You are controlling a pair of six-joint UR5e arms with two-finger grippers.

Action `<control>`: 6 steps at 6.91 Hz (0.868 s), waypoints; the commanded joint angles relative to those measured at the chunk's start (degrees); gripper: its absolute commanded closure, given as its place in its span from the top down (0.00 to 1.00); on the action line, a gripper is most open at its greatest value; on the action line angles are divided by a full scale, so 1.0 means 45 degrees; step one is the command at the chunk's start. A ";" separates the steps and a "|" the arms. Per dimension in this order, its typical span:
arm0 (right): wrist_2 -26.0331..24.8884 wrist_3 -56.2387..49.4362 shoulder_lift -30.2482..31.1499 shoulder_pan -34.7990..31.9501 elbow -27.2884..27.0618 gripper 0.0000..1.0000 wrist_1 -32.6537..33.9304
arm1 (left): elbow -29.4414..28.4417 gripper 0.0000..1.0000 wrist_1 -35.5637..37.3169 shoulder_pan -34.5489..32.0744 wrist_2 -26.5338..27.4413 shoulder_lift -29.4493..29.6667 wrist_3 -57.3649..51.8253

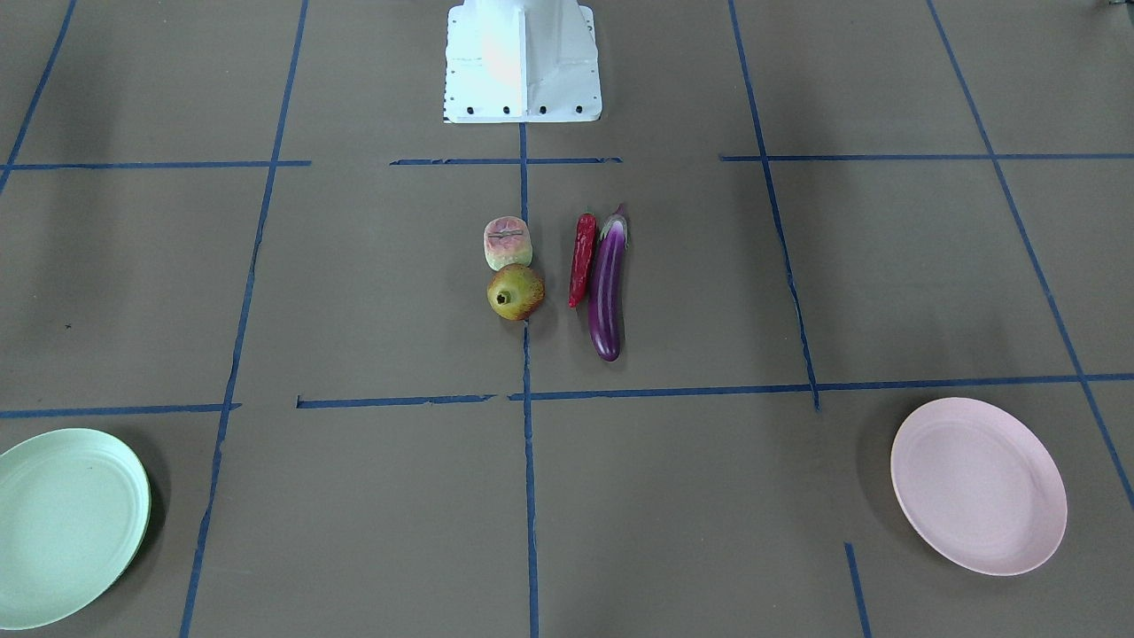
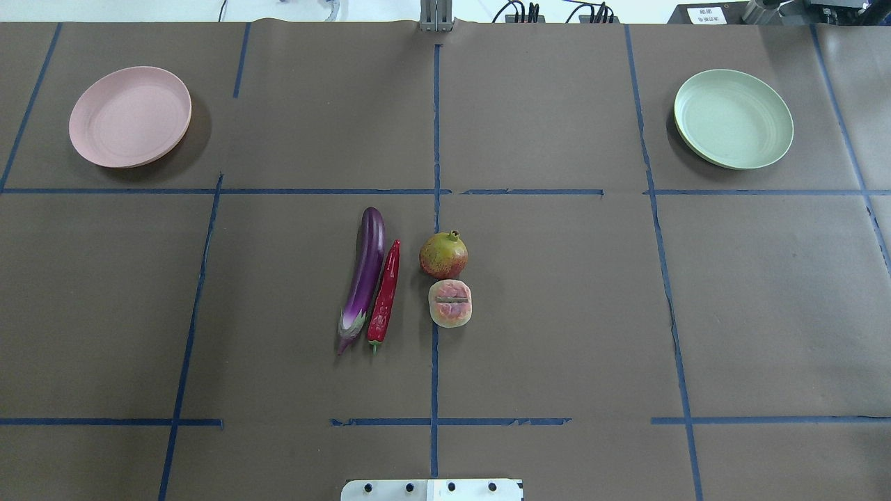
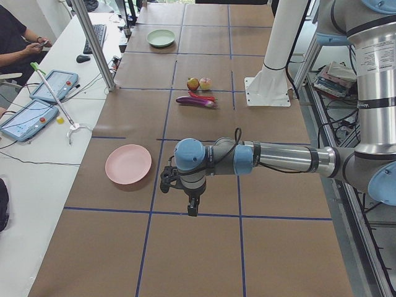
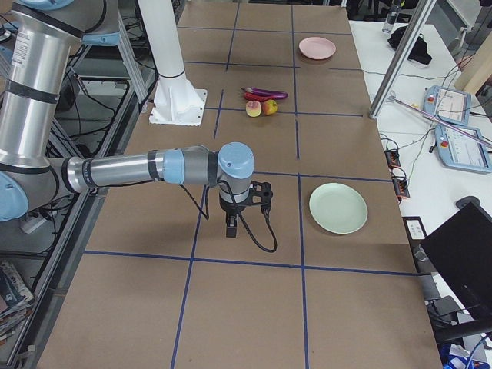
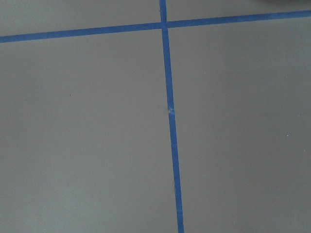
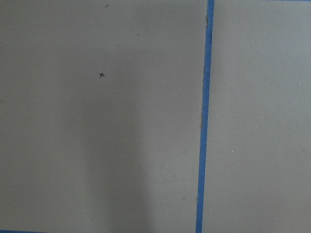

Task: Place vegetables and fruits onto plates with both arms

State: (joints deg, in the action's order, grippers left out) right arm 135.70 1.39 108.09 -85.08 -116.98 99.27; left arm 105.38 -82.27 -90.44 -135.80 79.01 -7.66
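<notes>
The purple eggplant (image 2: 365,275) and the red chili (image 2: 385,292) lie side by side at the table's middle. Just to their right are the pomegranate-like fruit (image 2: 443,255) and the pale blocky fruit (image 2: 450,303). The pink plate (image 2: 130,116) is at the far left and the mint green plate (image 2: 733,118) at the far right; both are empty. My left gripper (image 3: 192,207) hangs near the pink plate (image 3: 128,164) and my right gripper (image 4: 231,227) near the green plate (image 4: 338,207). Both show only in the side views, so I cannot tell whether they are open or shut.
The white base block (image 1: 523,62) stands at the robot's edge of the table. Blue tape lines (image 2: 435,139) cross the brown table cover. Both wrist views show only table cover and tape. An operator's desk with tablets (image 3: 37,105) lies beyond the far edge.
</notes>
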 commanded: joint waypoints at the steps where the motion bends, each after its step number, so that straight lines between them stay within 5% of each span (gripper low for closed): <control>1: 0.0020 -0.0015 0.0062 0.0000 0.0020 1.00 0.0010 | 0.0000 1.00 0.0020 0.0039 -0.0017 0.0019 0.0023; 6: -0.0019 0.0004 -0.0035 0.0000 0.0371 1.00 -0.0321 | 0.0019 1.00 0.0000 0.0039 0.0002 -0.0078 0.0023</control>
State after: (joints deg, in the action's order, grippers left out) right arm 135.69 1.37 107.97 -85.08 -115.54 98.15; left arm 105.50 -82.26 -90.27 -135.73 78.75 -7.56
